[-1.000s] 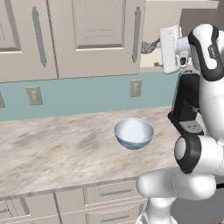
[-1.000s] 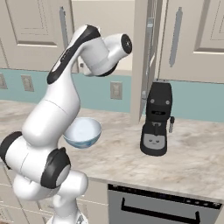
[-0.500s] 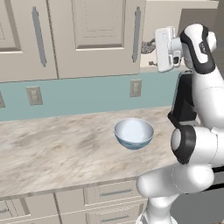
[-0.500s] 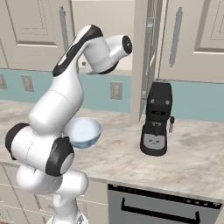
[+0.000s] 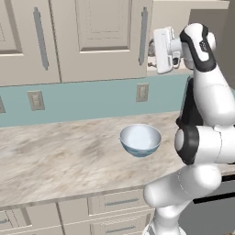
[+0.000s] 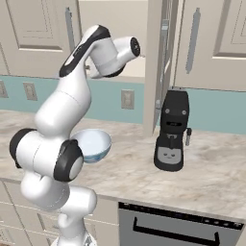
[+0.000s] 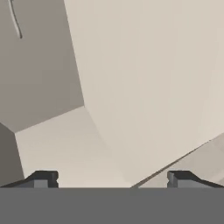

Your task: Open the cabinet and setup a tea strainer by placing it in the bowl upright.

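Marbled beige stone forms the counter (image 5: 59,156), which runs across the lower half of the left base view under a teal backsplash (image 5: 92,98) that carries two pale wall outlets (image 5: 36,100). At the upper left and centre of that view hangs the cabinet (image 5: 98,36), its shut raised-panel doors fitted with long vertical grey bar handles (image 5: 40,32). Right of centre, on the counter, stands the bowl (image 5: 140,139), white inside and pale blue outside, upright and with nothing in it. At the upper right the white arm reaches up to cabinet height, and the gripper (image 5: 152,49) points into the opened section just past the edge of the shut door.

From the right base view, the bowl (image 6: 92,144) sits at centre left, partly behind the arm's lower joint. Right of the arm, a cabinet door (image 6: 157,62) stands swung out edge-on in the upper centre, with the pale interior behind it. Below and to the right, a black coffee machine (image 6: 172,130) stands on the counter, well apart from the bowl.

Through the hand view, the gripper (image 7: 111,180) is spread wide, its two dark tips far apart at the bottom edge with nothing between them, facing pale cabinet walls and a shelf (image 7: 61,140). The tea strainer shows only as a sliver just left of the gripper in the left base view, mostly hidden behind it.
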Available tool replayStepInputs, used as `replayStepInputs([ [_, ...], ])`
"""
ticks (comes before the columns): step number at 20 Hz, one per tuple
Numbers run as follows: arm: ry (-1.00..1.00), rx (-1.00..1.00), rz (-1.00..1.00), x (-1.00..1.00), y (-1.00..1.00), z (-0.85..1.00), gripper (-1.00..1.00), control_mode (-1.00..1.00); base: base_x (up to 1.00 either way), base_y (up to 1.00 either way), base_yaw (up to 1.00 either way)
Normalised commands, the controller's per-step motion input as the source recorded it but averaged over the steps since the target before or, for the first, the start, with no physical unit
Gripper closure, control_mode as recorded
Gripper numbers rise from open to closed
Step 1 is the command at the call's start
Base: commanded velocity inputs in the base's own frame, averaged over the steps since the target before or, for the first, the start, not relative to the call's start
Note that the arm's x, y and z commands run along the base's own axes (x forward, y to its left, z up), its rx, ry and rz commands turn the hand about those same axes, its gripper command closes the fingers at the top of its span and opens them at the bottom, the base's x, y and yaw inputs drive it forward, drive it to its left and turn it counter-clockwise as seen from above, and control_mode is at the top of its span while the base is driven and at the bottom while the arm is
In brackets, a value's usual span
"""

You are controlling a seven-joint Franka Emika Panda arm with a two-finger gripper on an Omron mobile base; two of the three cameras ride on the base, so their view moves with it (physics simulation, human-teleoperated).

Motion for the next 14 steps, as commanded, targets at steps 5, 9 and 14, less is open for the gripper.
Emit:
replayStepInputs([
  [5,0.0,0.06,0.11,0.0,0.32,0.0,-1.0,-1.0,0.0,0.0,0.0],
  [9,-0.01,0.05,0.13,0.0,0.39,0.0,-1.0,-1.0,0.0,0.0,0.0],
  [14,-0.09,0.01,0.11,0.0,0.25,0.0,-1.0,-1.0,0.0,0.0,0.0],
])
